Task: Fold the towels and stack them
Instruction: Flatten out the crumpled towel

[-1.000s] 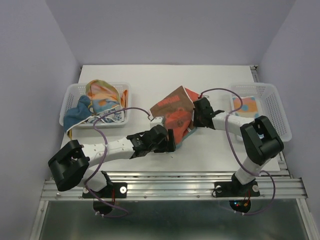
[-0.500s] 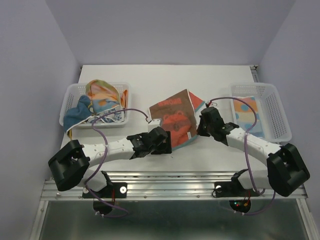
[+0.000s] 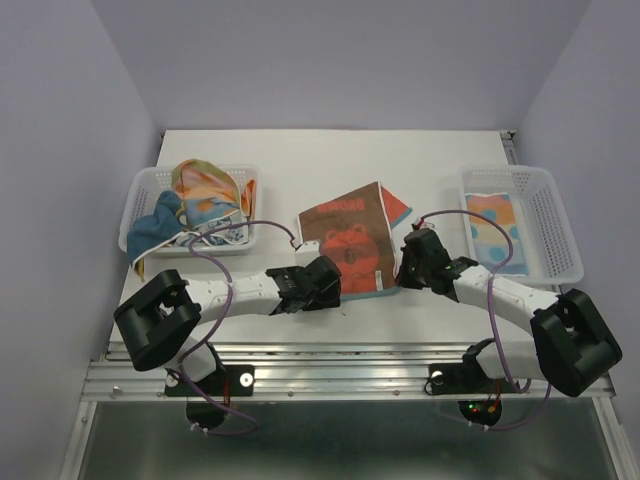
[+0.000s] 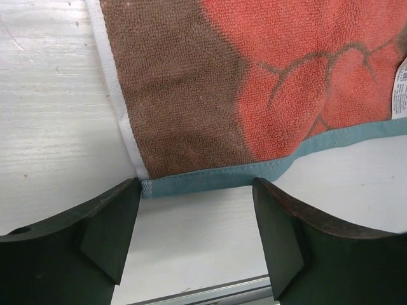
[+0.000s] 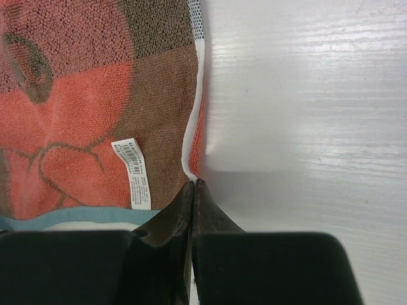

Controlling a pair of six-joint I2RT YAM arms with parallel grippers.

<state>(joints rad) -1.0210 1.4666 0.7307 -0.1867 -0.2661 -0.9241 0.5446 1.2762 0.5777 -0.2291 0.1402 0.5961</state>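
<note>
A brown towel with a red bear (image 3: pixel 350 240) lies flat at mid-table. In the left wrist view its teal-hemmed near corner (image 4: pixel 191 181) sits between my fingertips. My left gripper (image 3: pixel 327 284) (image 4: pixel 196 190) is open at that corner, with the teal hem between its fingertips. My right gripper (image 3: pixel 409 262) (image 5: pixel 194 182) is shut at the towel's right side, and the white hem (image 5: pixel 189 146) bends into its tips. A white label (image 5: pixel 132 173) shows on the cloth (image 5: pixel 82 95) close by.
A white basket (image 3: pixel 142 186) at the left holds several loose towels (image 3: pixel 200 200). A second white basket (image 3: pixel 552 215) at the right holds a folded towel with orange and blue circles (image 3: pixel 495 230). A metal rail (image 3: pixel 350 352) runs along the near edge.
A second ago the brown towel lay mostly on the table, its right side held by my right gripper. That gripper drew back toward the near edge and the towel now lies flat. My left gripper's jaws narrowed slightly.
</note>
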